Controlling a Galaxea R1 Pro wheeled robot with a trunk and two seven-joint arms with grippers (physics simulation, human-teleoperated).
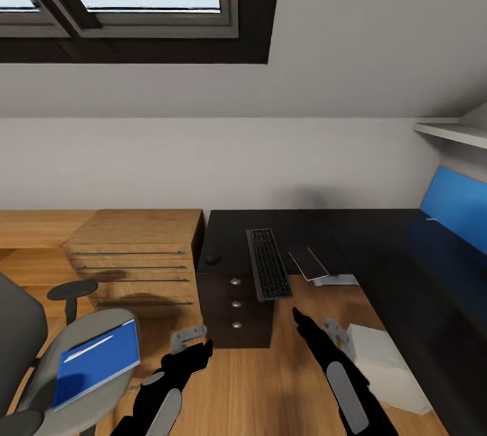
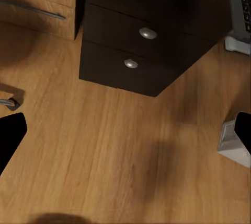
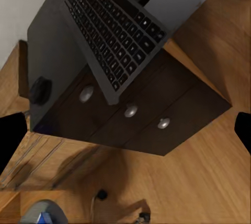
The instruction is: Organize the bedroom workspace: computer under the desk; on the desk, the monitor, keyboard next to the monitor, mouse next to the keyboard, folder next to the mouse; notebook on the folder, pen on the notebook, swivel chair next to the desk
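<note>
Sloped pale walls are framing the black desk [image 1: 379, 240]. Both grippers are hanging with fingers spread wide over wood floor: left gripper [image 1: 193, 342], right gripper [image 1: 318, 324]. Just ahead of them, the keyboard [image 1: 268, 263] is overhanging the drawers, with the mouse [image 1: 213, 258] to its left. Beside the left gripper, the folder [image 1: 95, 363] is lying on the swivel chair [image 1: 40, 355].

Black desk [image 1: 379, 246]: keyboard [image 1: 268, 264] overhanging edge, mouse [image 1: 213, 258], notebook [image 1: 308, 263].

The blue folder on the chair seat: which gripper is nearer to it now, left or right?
Left. The left gripper hangs just beside the folder on the swivel chair; the right gripper is farther off, below the keyboard.
</note>
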